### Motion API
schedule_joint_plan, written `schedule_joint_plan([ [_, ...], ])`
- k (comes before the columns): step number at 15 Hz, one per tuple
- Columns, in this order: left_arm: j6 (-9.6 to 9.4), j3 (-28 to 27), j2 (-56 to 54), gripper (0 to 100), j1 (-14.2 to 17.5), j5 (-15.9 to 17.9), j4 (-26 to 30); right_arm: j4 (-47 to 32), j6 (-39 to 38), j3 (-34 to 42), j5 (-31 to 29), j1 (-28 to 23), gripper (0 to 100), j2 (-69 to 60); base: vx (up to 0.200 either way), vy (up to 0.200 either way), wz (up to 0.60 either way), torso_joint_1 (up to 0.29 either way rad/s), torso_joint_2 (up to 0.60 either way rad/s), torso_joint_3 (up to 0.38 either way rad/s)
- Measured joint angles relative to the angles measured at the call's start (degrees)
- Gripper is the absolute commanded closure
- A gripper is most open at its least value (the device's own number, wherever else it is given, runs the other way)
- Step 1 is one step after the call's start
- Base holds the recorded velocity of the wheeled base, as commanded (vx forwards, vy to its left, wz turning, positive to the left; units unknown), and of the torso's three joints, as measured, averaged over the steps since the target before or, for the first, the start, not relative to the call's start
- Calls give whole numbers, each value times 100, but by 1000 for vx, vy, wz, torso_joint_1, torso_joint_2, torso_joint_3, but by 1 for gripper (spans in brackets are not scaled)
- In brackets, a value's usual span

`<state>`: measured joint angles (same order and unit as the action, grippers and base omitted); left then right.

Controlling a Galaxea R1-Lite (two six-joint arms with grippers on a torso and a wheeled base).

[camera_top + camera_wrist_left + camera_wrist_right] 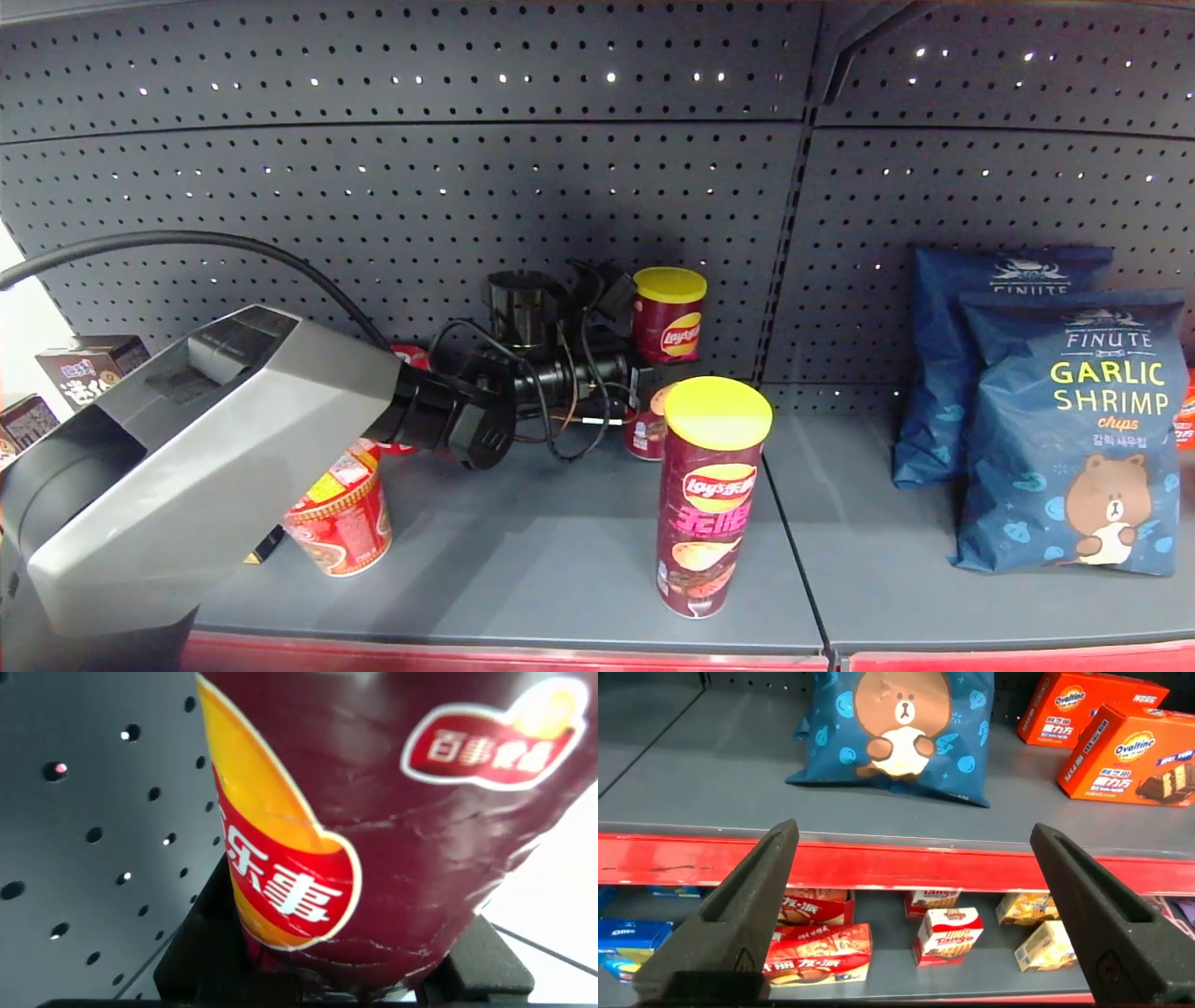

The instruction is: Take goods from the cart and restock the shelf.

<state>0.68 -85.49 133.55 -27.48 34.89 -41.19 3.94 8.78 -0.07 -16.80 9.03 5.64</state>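
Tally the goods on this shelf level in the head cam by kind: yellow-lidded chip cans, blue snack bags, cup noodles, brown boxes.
Yellow-lidded chip cans: 2
Blue snack bags: 2
Cup noodles: 1
Brown boxes: 2
Total: 7
Partly hidden red items near the back can are left out.

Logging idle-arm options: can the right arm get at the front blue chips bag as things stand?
Probably yes: the right hand is open and faces the blue chips bag on the shelf, with nothing standing between them.
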Motion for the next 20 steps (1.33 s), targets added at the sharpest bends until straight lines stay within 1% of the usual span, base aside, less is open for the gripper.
schedule_joint_plan([
  [4,2,35,18,100,-2,-27,-79,0,-2,0,0,0,0,0,0,0,0,0,0,0],
  [6,7,132,22,100,-2,-27,-240,0,-2,2,2,0,0,0,0,0,0,0,0,0],
  [9,-4,305,22,100,9,-65,-265,0,-2,2,0,0,0,2,0,0,0,0,0,0],
  [10,-6,341,22,0,13,-93,-265,0,0,2,2,0,0,5,0,0,0,0,0,0],
  [11,-6,394,22,0,15,-137,-304,0,0,7,0,0,0,5,0,0,0,0,0,0],
  [13,-6,558,18,0,13,-141,-561,0,-2,7,0,0,0,5,0,0,0,0,0,0],
  [17,0,1119,-26,0,35,-148,-1090,0,0,7,0,0,0,5,0,0,0,0,0,0],
  [20,0,1449,-188,0,59,-240,-1224,0,-2,7,0,0,0,5,0,0,0,0,0,0],
])
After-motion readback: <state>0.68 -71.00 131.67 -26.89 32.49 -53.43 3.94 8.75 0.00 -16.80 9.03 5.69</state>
